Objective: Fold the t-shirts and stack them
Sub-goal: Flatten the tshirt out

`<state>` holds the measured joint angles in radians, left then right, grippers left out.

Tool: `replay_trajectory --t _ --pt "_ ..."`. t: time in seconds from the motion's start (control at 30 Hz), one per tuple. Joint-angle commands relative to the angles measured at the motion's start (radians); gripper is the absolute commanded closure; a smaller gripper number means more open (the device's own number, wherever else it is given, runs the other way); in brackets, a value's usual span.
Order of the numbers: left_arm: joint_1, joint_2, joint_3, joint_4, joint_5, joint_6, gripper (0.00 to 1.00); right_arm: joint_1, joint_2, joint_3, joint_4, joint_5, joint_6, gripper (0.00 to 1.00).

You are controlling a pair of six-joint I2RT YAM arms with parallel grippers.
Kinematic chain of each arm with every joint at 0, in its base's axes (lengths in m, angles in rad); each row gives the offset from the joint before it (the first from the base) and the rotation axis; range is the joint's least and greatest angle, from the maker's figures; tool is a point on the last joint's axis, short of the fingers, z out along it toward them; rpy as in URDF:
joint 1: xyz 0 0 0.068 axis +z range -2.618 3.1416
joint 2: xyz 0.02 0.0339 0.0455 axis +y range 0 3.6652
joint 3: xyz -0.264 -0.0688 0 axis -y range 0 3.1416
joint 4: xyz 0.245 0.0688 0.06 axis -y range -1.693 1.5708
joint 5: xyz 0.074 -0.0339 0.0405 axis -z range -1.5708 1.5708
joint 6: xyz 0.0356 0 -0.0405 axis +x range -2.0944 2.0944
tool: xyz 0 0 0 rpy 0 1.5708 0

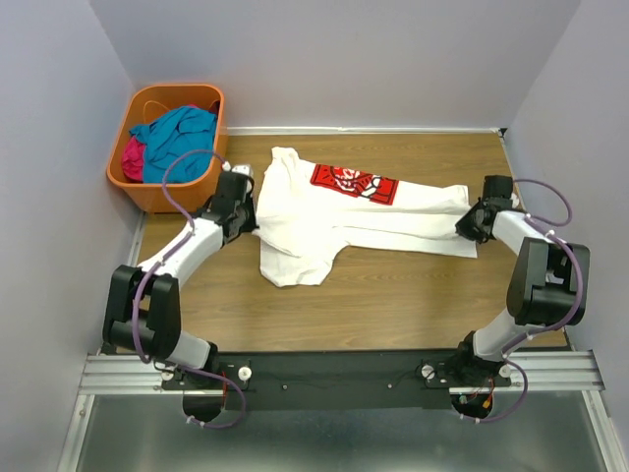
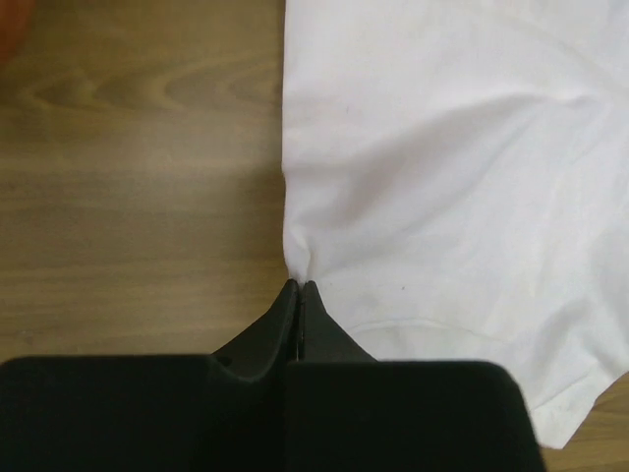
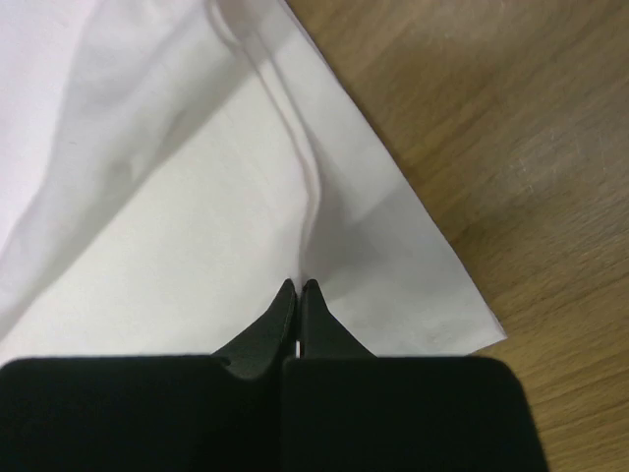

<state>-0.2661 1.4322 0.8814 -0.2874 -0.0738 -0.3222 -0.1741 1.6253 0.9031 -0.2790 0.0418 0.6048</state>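
The white t-shirt (image 1: pixel 314 221) lies lengthwise across the wooden table, its red print (image 1: pixel 354 183) facing up near the far edge. My left gripper (image 1: pixel 253 218) is at the shirt's left edge. In the left wrist view the jaws (image 2: pixel 298 283) are shut, with white cloth (image 2: pixel 442 177) puckered into their tips. At the shirt's right end, my right gripper (image 1: pixel 465 224) is shut on the cloth. A crease in the fabric (image 3: pixel 177 226) runs straight into its closed tips (image 3: pixel 298 285). A teal-blue t-shirt (image 1: pixel 179 138) and a magenta t-shirt (image 1: pixel 133 157) lie bundled in a basket.
The orange basket (image 1: pixel 147 194) stands at the table's far left corner, just behind the left arm. Grey walls close in the table on the left, the back and the right. Bare wood (image 1: pixel 393 295) lies between the shirt and the arm bases.
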Motion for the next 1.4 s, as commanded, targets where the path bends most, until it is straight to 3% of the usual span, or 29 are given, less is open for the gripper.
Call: replay_trajectory --t 0.0,0.13,0.3,0.47,0.53,0.8,1.03,1.2,1.37 --pt "0.034 0.065 0.207 0.005 -0.033 0.023 1.0 -0.008 -0.032 0.153 -0.017 -0.019 -0.007 1.0" --pt "0.071 0.141 0.473 -0.045 -0.06 0.034 1.0 -0.008 -0.018 0.377 -0.061 -0.029 -0.014 1.0" --pt "0.125 0.281 1.041 -0.174 -0.09 0.045 1.0 -0.01 0.01 0.713 -0.094 -0.072 -0.028 0.99" --pt "0.156 0.311 1.361 -0.228 -0.13 0.031 1.0 -0.01 -0.033 0.913 -0.098 -0.085 -0.082 1.0" --pt "0.157 0.266 1.371 -0.21 -0.142 0.035 1.0 -0.01 -0.071 0.925 -0.1 -0.082 -0.109 0.99" --pt "0.156 -0.177 1.033 -0.038 -0.248 0.12 1.0 -0.01 -0.411 0.794 -0.108 0.015 -0.282 1.0" --pt "0.156 -0.343 1.161 -0.153 -0.297 0.229 1.0 0.09 -0.68 0.766 -0.121 0.145 -0.425 1.0" --pt "0.154 -0.378 1.252 -0.18 -0.285 0.29 1.0 0.146 -0.771 0.773 -0.14 0.2 -0.488 1.0" --pt "0.143 -0.313 1.315 -0.18 -0.21 0.314 1.0 0.17 -0.756 0.803 -0.167 0.222 -0.519 1.0"
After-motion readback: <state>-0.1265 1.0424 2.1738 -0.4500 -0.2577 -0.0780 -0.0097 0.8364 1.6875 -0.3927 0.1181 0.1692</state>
